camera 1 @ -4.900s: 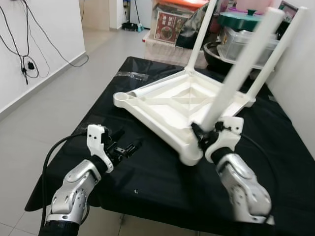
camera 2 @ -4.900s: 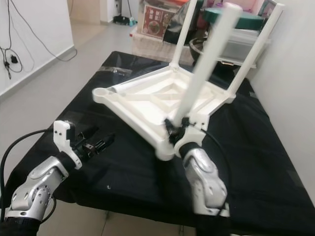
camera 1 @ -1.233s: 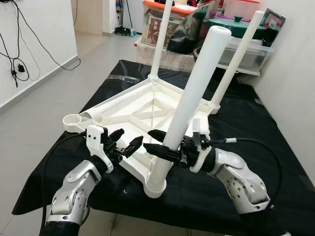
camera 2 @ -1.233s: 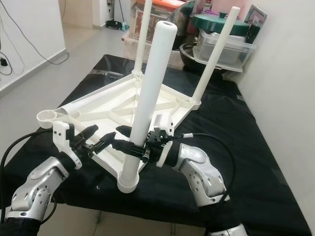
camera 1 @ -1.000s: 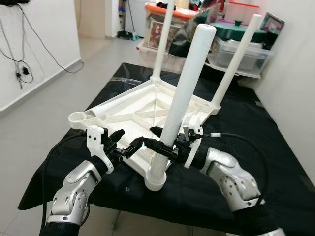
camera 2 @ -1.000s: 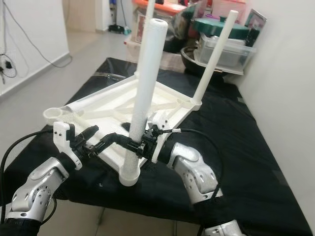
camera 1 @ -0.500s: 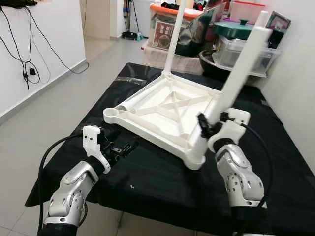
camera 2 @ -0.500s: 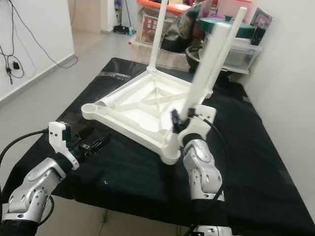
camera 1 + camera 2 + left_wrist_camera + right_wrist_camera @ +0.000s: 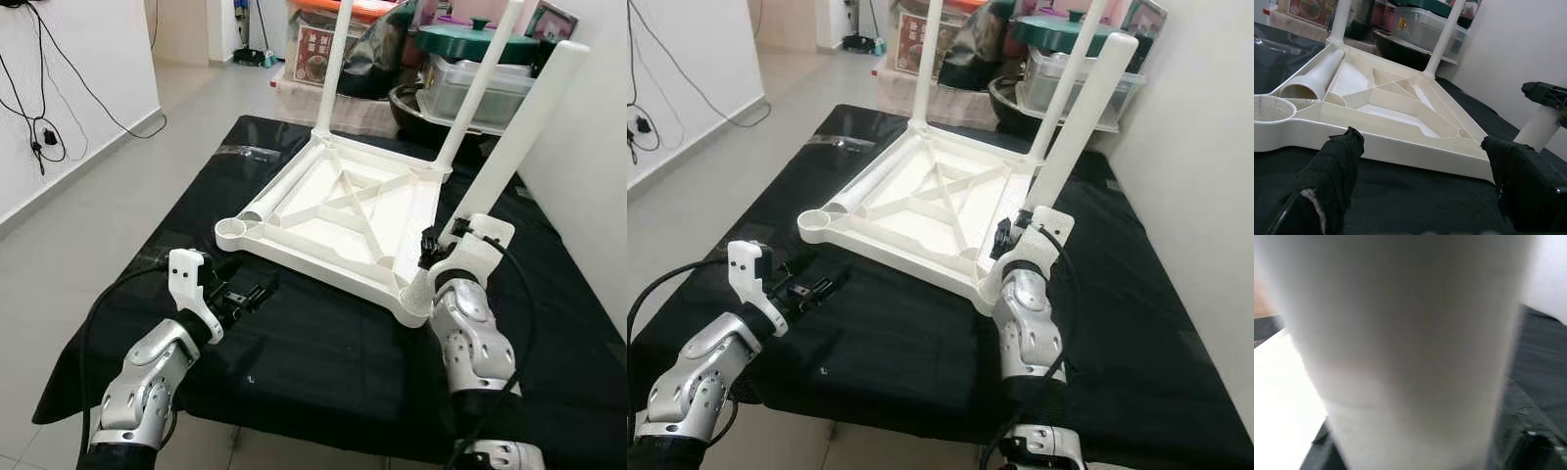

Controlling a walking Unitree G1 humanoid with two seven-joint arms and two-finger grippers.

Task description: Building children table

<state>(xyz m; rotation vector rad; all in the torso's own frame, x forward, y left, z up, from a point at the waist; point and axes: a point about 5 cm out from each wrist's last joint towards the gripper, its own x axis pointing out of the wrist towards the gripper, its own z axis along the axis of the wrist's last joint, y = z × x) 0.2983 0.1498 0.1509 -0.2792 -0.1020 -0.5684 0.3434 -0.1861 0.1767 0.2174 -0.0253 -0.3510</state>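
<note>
Grey floor tiles and a white wall with dangling black cables (image 9: 44, 108) are running down the left of the frame, while storage boxes (image 9: 480, 83) and a green-lidded pot (image 9: 470, 39) are crowding the upper right. Filling the middle, a black-draped work surface (image 9: 323, 352) is carrying the white plastic children's table (image 9: 338, 215), which is lying upside down with its ribbed underside facing up. Two legs are standing in the far corner sockets, one at upper centre (image 9: 333, 59) and one at upper right (image 9: 485, 73). At the right-hand near corner, a third leg (image 9: 509, 147) is leaning up toward the upper right, its foot seated at that corner. My right gripper (image 9: 436, 250) is clamping the base of this leg, and the right wrist view is showing the white tube (image 9: 1400, 347) pressed close between my fingers. A fourth leg (image 9: 1315, 81) is lying loose inside the tabletop frame, beside the empty socket (image 9: 231, 229) at the left near corner. My left gripper (image 9: 250, 292) is hovering at lower left, just short of the table's near edge, with its two black fingers (image 9: 1334, 166) spread apart and holding nothing.
</note>
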